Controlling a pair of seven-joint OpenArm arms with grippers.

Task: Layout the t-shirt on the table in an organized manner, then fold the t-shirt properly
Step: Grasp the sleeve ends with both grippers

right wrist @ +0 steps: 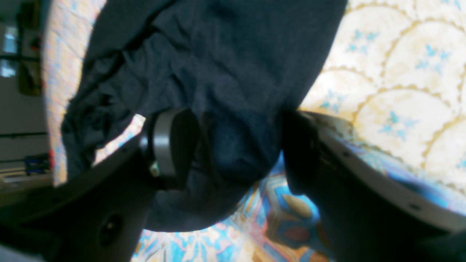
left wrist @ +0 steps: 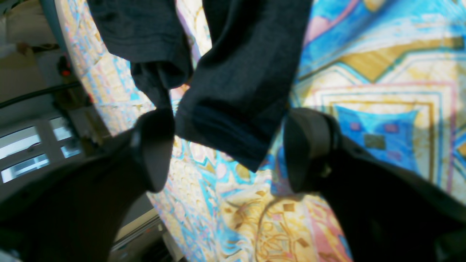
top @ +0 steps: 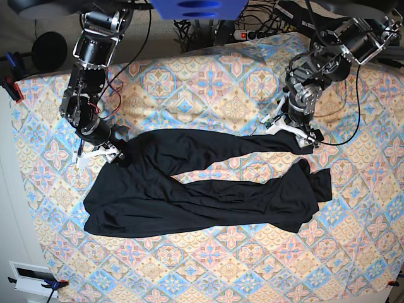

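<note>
You have 1 table [top: 208, 76], 1 t-shirt [top: 189, 202] and 2 arms in the base view.

Start at that view's left edge. Your right gripper [top: 101, 151] sits low at the t-shirt's upper left corner, where the black fabric bunches into a small peak. In the right wrist view its 2 fingers [right wrist: 171, 145] stand wide apart, and a rumpled fold of the t-shirt [right wrist: 218, 72] lies between them and spreads up and to the left. The fabric touches the left finger; the jaws are not pressed together on it. Blue and cream cloth of the table [right wrist: 393, 72] shows to the right.

Moving across the middle, the t-shirt lies spread on the table, not folded. You can count 2 long black bands running left to right, joined at the left in a wider mass and parted by 1 narrow wedge of bare patterned cloth. The lower band ends in a crumpled lump at the right.

At the right, your left gripper [top: 295, 134] hangs at the end of the upper band. In the left wrist view its 2 fingers [left wrist: 309, 145] are spread apart, with 1 hemmed end of the t-shirt [left wrist: 236, 91] lying between them, touching neither finger clearly. A 2nd dark fold lies up and to the left of it, on the table [left wrist: 382, 91].
</note>
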